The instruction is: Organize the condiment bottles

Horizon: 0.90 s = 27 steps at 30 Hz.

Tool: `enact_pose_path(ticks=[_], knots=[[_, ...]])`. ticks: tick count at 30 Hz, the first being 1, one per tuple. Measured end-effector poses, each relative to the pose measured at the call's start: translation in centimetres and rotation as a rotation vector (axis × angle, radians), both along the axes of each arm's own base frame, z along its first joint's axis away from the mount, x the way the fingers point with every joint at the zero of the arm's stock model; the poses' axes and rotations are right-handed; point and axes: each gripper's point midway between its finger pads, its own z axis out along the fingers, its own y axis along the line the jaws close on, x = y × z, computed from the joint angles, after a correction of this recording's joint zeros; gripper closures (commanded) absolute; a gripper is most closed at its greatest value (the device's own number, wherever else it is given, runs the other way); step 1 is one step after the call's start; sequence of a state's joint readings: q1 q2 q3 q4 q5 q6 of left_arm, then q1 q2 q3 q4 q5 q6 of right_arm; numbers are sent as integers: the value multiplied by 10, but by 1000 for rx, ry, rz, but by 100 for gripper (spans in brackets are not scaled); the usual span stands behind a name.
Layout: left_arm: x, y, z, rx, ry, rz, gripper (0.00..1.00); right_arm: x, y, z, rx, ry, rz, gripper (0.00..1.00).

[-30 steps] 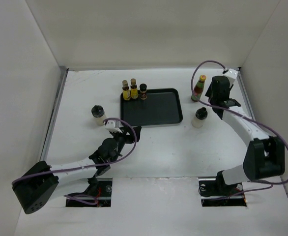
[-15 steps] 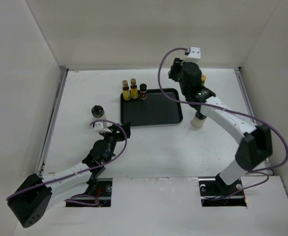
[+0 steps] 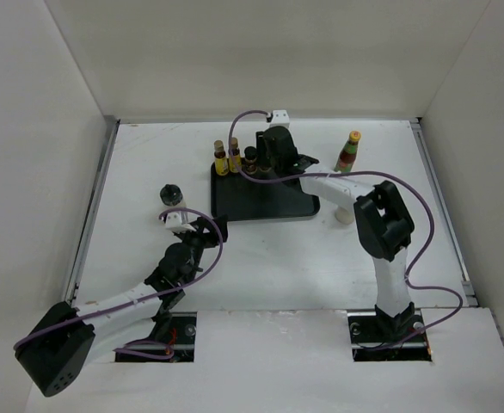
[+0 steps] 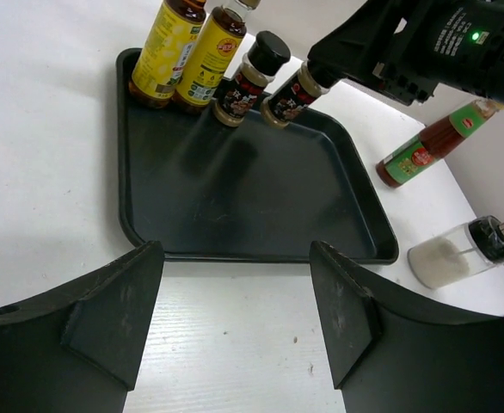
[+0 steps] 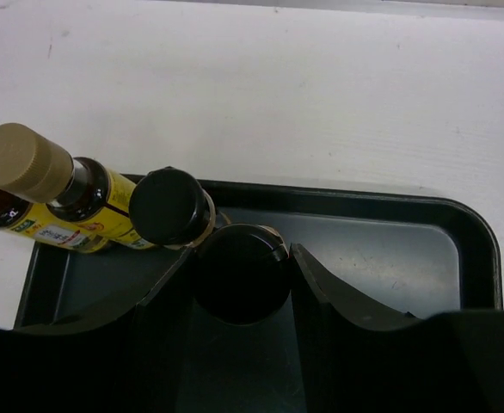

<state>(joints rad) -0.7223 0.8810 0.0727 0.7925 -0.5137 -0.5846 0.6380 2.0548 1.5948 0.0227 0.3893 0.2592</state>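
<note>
Right now the right pincer [image 5: 239, 274] is clamped on the black cap of a short dark jar [image 4: 291, 95], with a finger pressed against each side, over the back-left part of the black tray [image 4: 261, 198]. That jar is just beside the other dark jar [image 4: 243, 86]. Further left along the same back edge stand 2 yellow-labelled bottles [image 4: 168, 47] with tan caps, touching each other. Both jars wear red-and-black labels and the yellow labels carry dark print, but none of the writing is large enough to read. Whether the held jar's base rests on the tray floor cannot be told.

The left pincer [image 4: 235, 318] is spread wide and holds nothing, hovering low over the white counter [image 4: 235, 370] in front of the tray's near rim. A white bottle [image 3: 172, 197] with a black cap stands on the counter left of the tray. A second white bottle [image 4: 458, 252] stands off the tray's right side, and the red bottle [image 4: 433, 142], with green on its label, is behind that one.
</note>
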Motion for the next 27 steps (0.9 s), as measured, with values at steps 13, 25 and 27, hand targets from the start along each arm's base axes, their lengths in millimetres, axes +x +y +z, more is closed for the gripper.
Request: enact_pose_path(ticks=[13,25,27], knots=[[0,-3,-6,13,15,-13,32,11,13,-21,47,27,-10,64],[-1,-5,-8,18,23,-25,32,16,18,-27,81,34,-25,43],[-1,-5,-8,17,23,-26,32,17,19,-26,94,31,-29,37]])
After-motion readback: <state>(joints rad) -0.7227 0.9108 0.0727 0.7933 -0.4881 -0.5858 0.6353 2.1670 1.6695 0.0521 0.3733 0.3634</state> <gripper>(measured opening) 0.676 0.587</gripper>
